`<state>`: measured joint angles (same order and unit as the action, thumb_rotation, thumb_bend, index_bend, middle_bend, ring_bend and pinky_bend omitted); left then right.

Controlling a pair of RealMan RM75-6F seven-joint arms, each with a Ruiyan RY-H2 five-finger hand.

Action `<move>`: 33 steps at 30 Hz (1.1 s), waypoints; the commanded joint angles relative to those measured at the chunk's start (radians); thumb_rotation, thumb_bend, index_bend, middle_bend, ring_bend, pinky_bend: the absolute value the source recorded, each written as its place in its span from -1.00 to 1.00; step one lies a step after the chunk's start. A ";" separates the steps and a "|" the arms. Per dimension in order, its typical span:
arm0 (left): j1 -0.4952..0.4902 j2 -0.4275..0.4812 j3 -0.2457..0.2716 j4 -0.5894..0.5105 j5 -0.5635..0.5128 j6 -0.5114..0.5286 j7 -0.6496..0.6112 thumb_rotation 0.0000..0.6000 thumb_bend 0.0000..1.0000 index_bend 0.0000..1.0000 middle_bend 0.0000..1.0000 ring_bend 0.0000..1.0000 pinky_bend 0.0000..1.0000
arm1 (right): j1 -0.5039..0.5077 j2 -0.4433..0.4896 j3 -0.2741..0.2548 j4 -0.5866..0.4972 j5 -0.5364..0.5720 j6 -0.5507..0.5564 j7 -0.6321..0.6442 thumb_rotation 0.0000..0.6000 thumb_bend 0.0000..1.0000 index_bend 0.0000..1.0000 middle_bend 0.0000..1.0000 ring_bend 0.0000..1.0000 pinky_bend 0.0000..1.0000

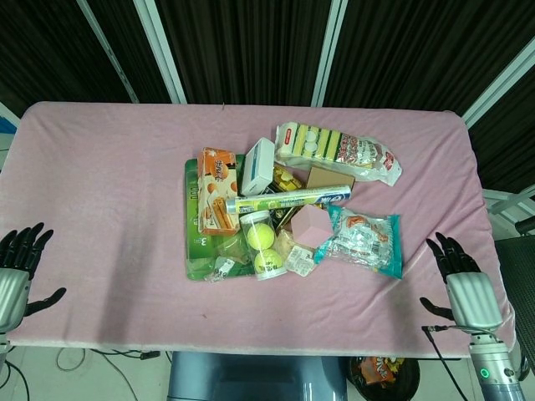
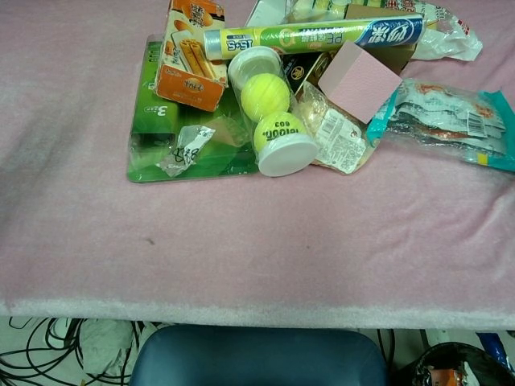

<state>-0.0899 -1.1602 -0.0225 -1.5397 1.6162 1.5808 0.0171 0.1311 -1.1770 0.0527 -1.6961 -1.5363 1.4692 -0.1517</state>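
Observation:
A pile of goods lies mid-table on the pink cloth (image 1: pixel 109 175). It holds a clear tube of tennis balls (image 1: pixel 261 244) (image 2: pixel 269 112), an orange biscuit box (image 1: pixel 216 190) (image 2: pixel 187 56), a green flat pack (image 1: pixel 199 242) (image 2: pixel 157 137), a long roll box (image 1: pixel 288 199) (image 2: pixel 314 36), a pink block (image 1: pixel 311 224) (image 2: pixel 360 80), a teal snack bag (image 1: pixel 364 242) (image 2: pixel 451 121) and a sponge pack (image 1: pixel 334 149). My left hand (image 1: pixel 15 276) hovers open at the near left edge, holding nothing. My right hand (image 1: pixel 464 288) is open at the near right edge, closest to the teal bag. Neither hand shows in the chest view.
A white box (image 1: pixel 257 165) and a brown box (image 1: pixel 328 177) sit in the pile's far part. A blue chair (image 2: pixel 257 358) stands below the front edge, cables (image 2: pixel 48 346) on the floor. Dark curtains back the table.

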 commanded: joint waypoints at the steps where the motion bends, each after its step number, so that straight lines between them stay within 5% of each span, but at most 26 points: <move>1: -0.001 0.000 0.000 -0.001 0.000 -0.001 -0.002 1.00 -1.00 -1.00 -1.00 -1.00 -1.00 | 0.019 -0.016 0.016 -0.020 0.010 -0.020 -0.024 1.00 -0.90 -1.00 -1.00 -1.00 -0.53; 11: -0.005 0.002 -0.003 0.000 -0.013 -0.016 -0.017 1.00 -1.00 -1.00 -1.00 -1.00 -1.00 | 0.112 -0.131 0.074 -0.095 0.110 -0.140 -0.138 1.00 -0.91 -1.00 -1.00 -1.00 -0.53; 17: -0.011 0.008 -0.006 -0.008 -0.028 -0.034 -0.043 1.00 -1.00 -1.00 -1.00 -1.00 -1.00 | 0.186 -0.288 0.126 -0.081 0.209 -0.196 -0.254 1.00 -0.91 -1.00 -1.00 -1.00 -0.53; 33: -0.014 0.026 -0.012 -0.024 -0.053 -0.053 -0.105 1.00 -1.00 -1.00 -1.00 -1.00 -1.00 | 0.341 -0.647 0.267 0.175 0.322 -0.154 -0.339 1.00 -0.91 -1.00 -1.00 -1.00 -0.54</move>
<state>-0.1036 -1.1347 -0.0342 -1.5629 1.5639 1.5284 -0.0877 0.4478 -1.7937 0.2984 -1.5522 -1.2175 1.3007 -0.4930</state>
